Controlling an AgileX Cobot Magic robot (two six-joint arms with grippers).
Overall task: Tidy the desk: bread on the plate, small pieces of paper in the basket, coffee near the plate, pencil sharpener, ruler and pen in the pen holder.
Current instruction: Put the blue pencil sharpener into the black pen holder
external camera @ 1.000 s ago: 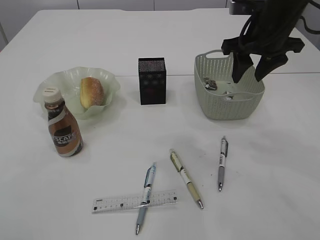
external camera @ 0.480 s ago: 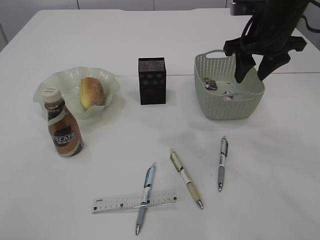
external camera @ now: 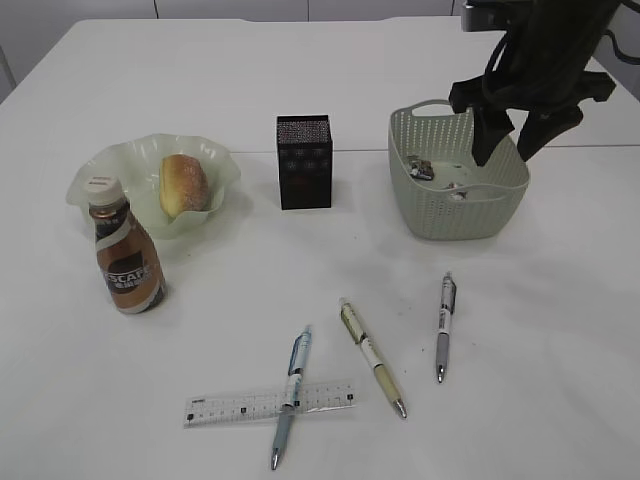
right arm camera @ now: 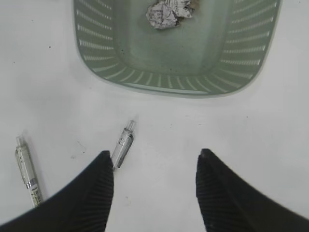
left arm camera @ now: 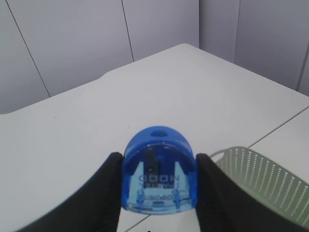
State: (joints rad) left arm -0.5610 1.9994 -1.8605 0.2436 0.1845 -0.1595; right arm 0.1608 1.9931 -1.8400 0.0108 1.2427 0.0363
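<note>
Bread [external camera: 184,185] sits on the plate [external camera: 100,165], coffee [external camera: 126,260] at its 6 o'clock, crumpled paper [right arm camera: 166,13] in the basket [external camera: 440,226]; pens [external camera: 372,357] and ruler [external camera: 268,403] still lie on the bench [external camera: 540,330], the left claw [left arm camera: 158,188] clamps the blue pencil sharpener [left arm camera: 159,171] aloft, and the right claw [right arm camera: 154,193] gapes empty.

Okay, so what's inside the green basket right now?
The basket holds a crumpled paper ball, with more scraps on its floor in the exterior view. Its near wall hides part of the floor there.
</note>
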